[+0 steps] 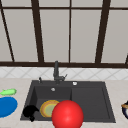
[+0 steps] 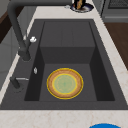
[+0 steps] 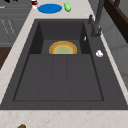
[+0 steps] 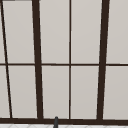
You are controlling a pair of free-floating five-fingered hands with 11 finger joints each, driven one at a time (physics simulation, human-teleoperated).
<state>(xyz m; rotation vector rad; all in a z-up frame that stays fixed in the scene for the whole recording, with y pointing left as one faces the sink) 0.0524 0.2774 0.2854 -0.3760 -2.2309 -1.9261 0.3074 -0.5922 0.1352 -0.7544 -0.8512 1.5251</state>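
In the front view a black hand, my left hand (image 1: pixel 30 111), hovers at the front-left corner of the dark sink (image 1: pixel 90 100). Just to its right, a round yellow plate with a green centre (image 1: pixel 48 108) lies flat on the floor of the left basin (image 2: pixel 64 83) (image 3: pixel 63 48). A big red ball (image 1: pixel 67 115) covers the plate's right part and the sink's front edge. What carries the ball is hidden. The hand touches nothing that I can make out.
A dark tap (image 1: pixel 56 72) stands behind the sink, under a window. On the left counter lie a blue plate (image 1: pixel 7 106) (image 3: pixel 49 8) and a green object (image 1: pixel 8 92) (image 3: pixel 67 6). A dark-rimmed plate (image 1: pixel 125 109) (image 2: pixel 81 6) sits on the right counter. The sink's right half is a flat drainer.
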